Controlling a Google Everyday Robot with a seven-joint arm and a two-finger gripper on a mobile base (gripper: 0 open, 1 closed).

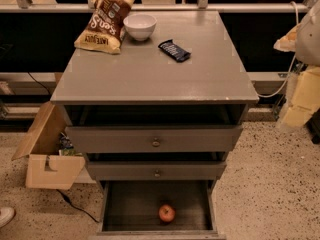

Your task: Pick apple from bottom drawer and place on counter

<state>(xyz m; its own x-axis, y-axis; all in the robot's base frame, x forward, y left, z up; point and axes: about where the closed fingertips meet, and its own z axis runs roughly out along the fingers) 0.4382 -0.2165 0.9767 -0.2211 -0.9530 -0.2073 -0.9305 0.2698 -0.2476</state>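
The apple (167, 213) is small and red-orange. It lies on the dark floor of the bottom drawer (110, 209), near its front edge and a little right of the middle. The bottom drawer is pulled out. The counter (165, 69) is the grey top of the cabinet. My gripper (299, 104) hangs at the right edge of the view, beside the cabinet and about level with the counter's front edge. It is far above and to the right of the apple and holds nothing that I can see.
On the back of the counter lie a brown snack bag (104, 21), a white bowl (140, 26) and a dark blue bar (174, 50). The two upper drawers (156, 142) with brass knobs stick out slightly. An open cardboard box (47, 154) stands on the floor at the left.
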